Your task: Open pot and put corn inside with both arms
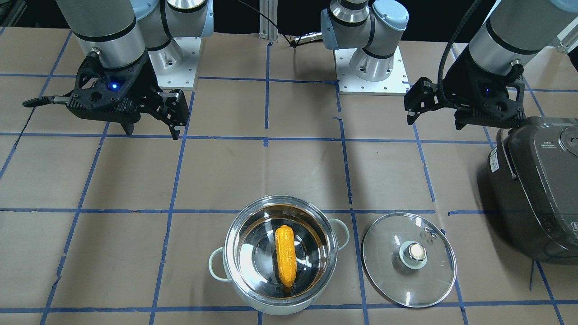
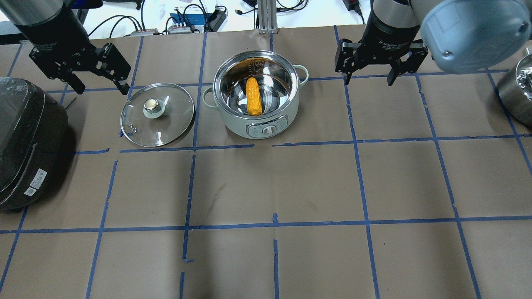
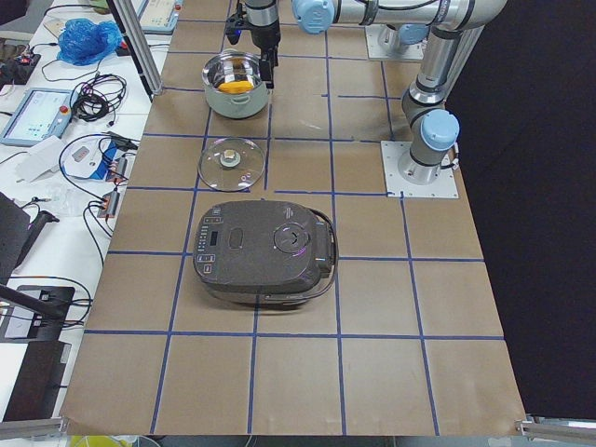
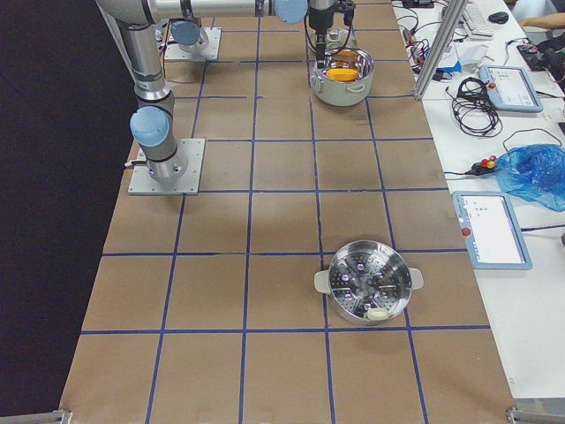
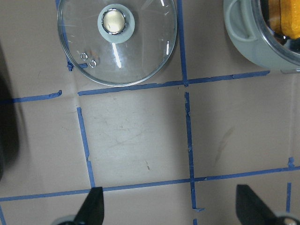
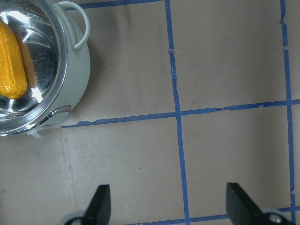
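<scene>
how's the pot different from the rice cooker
The pot is open, its glass lid lying beside it; the rice cooker is shut. The pot is shiny steel with a pale green wall; the rice cooker is black. The pot is smaller and shows the corn inside; the rice cooker's inside is hidden. Both stand upright.

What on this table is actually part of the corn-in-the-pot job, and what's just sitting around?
Part of the job:
- the pot
- the corn, lying inside it
- the glass lid, off and set down beside it
- the left tool and right tool, both open and empty

Just lying about:
- the black rice cooker
- the steel steamer pot
</scene>
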You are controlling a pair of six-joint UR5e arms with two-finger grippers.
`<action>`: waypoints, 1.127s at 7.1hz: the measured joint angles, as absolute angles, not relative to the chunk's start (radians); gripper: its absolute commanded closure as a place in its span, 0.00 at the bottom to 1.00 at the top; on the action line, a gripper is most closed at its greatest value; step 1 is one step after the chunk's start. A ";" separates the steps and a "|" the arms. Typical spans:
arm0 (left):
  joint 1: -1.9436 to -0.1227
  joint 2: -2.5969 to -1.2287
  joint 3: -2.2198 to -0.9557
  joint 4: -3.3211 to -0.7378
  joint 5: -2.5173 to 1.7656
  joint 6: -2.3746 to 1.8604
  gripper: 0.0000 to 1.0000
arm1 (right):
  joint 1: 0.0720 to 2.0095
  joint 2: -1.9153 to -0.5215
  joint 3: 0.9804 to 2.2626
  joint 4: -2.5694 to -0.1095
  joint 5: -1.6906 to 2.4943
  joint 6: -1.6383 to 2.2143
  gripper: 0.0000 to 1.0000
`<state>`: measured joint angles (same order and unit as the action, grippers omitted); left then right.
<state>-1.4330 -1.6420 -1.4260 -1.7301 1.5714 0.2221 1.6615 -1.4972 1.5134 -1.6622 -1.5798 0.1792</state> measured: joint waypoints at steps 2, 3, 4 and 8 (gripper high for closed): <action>-1.446 -1.627 -1.461 -1.697 1.572 0.193 0.00 | 1.663 -1.498 1.512 -1.661 -1.570 0.177 0.12; -1.466 -1.626 -1.471 -1.667 1.575 0.169 0.00 | 1.663 -1.499 1.511 -1.661 -1.570 0.176 0.12; -1.484 -1.622 -1.478 -1.649 1.579 0.154 0.00 | 1.663 -1.499 1.511 -1.661 -1.569 0.175 0.12; -1.499 -1.612 -1.489 -1.638 1.582 0.147 0.00 | 1.663 -1.499 1.510 -1.662 -1.571 0.174 0.12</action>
<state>-1.4985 -1.6123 -1.4891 -1.6384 1.5815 0.1474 1.6628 -1.4987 1.5104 -1.6616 -1.5706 0.1741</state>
